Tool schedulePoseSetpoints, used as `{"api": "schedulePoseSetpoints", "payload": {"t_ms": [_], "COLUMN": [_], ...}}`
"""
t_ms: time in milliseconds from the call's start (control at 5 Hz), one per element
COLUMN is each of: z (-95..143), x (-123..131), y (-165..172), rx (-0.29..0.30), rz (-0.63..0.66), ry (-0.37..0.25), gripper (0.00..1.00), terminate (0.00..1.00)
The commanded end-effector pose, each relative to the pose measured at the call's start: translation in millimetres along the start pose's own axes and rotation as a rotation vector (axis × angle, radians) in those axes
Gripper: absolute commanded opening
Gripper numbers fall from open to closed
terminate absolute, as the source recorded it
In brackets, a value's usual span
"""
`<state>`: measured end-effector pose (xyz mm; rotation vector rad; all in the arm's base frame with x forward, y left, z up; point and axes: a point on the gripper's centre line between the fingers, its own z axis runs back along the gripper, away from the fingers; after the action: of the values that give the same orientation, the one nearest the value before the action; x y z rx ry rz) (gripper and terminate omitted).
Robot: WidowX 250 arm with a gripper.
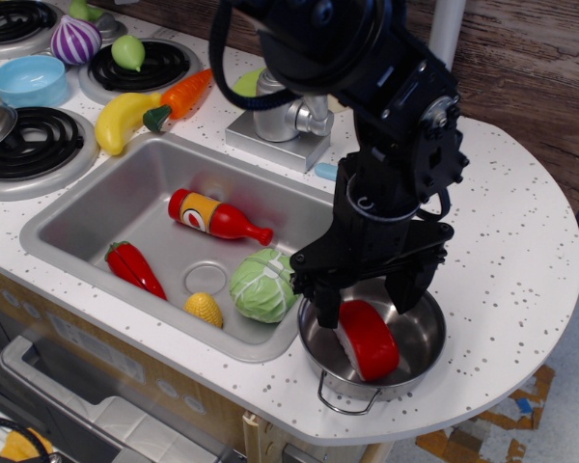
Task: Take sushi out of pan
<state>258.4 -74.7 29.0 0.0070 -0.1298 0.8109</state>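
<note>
Black and wide open, the gripper (365,297) hangs right over the pan (422,345), with one finger on each side of the sushi (367,340). Its fingers (324,309) reach down to the pan's rim, but they are not squeezing anything. The sushi sits inside the pan, leaning a bit, with its shiny red top facing up and its white bottom showing on the left. The pan stands on the white speckled counter (516,241), just beside the sink (106,198). In the sink lie a red bottle (214,217), a red pepper (133,268), a green cabbage (264,285) and a small yellow corn (204,310). The cabbage is near the pan, with the sink's edge between them. Behind the sink stands a gray faucet (282,121). Farther left on the counter lie a banana (122,118) and a carrot (179,96), touching each other. A blue bowl (31,80) sits near the stove burners.
</note>
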Motion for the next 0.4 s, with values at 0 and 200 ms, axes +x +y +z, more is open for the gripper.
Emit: {"api": "schedulePoseSetpoints", "payload": {"t_ms": [0, 200], "z": [-5.5, -13.3], "x": [-2.3, -3.9], "y": [0.1, 3.3], "rx": [-0.006, -0.018], "rz": [0.012, 0.001], "ry": [-0.015, -0.023], "gripper": [1.00, 1.00], "terminate": [0.00, 0.00]}}
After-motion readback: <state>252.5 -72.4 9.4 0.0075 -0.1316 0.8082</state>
